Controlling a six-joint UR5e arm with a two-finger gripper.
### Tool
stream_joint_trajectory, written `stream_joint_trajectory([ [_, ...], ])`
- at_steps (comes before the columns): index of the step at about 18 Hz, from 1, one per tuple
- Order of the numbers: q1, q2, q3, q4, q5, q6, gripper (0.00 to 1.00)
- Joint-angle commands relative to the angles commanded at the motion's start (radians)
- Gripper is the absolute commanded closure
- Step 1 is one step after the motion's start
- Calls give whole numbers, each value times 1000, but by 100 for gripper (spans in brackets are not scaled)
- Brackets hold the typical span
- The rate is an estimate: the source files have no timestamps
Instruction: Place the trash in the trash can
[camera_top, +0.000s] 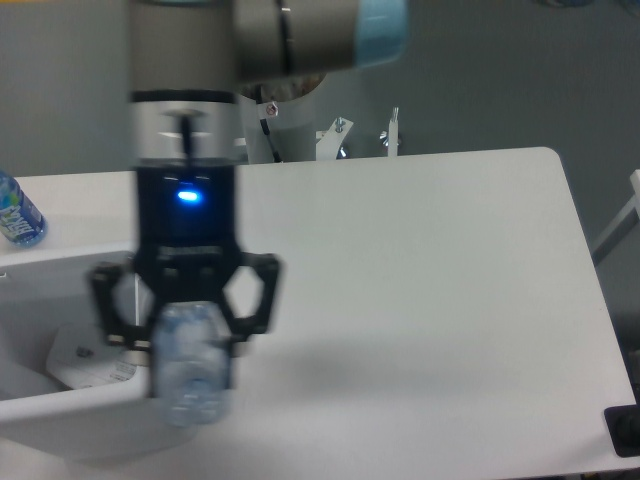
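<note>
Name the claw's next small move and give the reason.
Probably shift a little further left: the claw holds the clear bottle above the trash can's right wall, not yet clearly over its opening, so releasing now might miss.

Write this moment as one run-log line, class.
gripper: shut on bottle | position: over right rim of trash can | bottle: lifted, not released | phase: carrying to bin
</note>
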Motion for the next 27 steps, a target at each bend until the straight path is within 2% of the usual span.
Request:
stream_joint_trajectory([
  [1,-3,0,-9,0,0,5,27],
  [2,-6,0,-20,2,0,17,8],
  [4,-14,-3,-28,2,0,47,0],
  [11,0,5,-31,0,3,48,0],
  [14,89,5,-45,-3,17,51,0],
  [16,150,3,-61,-9,66,78,0],
  [19,227,15,-130,-20,182,228,0],
  [21,267,35,-149,-75,239,326,0],
  [25,345,89,-167,-271,273,596,0],
  [27,371,104,-186,-310,273,699,0],
])
